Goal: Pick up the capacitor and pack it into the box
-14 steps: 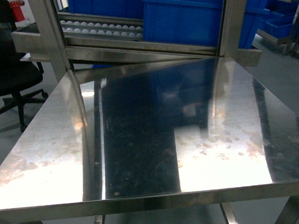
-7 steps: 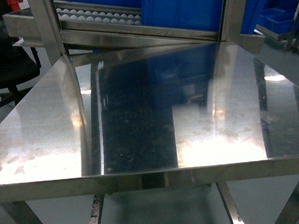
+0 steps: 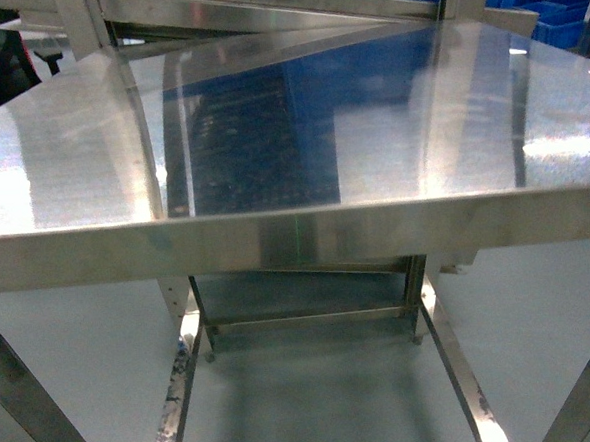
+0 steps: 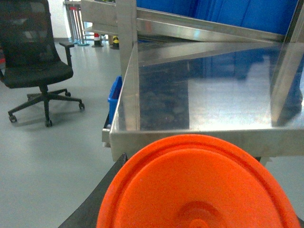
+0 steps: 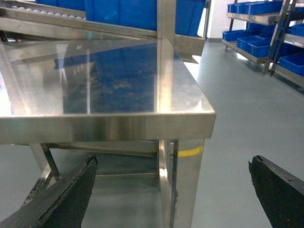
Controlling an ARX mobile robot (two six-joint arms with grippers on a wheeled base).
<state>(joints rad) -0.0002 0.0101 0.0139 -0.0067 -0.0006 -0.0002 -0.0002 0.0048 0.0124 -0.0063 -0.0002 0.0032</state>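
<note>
On the steel table [image 3: 70, 145], no capacitor or box visible; right gripper [image 5: 173, 190] spread wide, left gripper's state unclear.

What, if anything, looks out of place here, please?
An orange disc fills the lower left wrist view, right before the camera; what it is, I cannot tell. The steel table looks undamaged.

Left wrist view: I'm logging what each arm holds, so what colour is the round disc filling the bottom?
Bright orange round plastic disc, clearest in the left wrist view.
</note>
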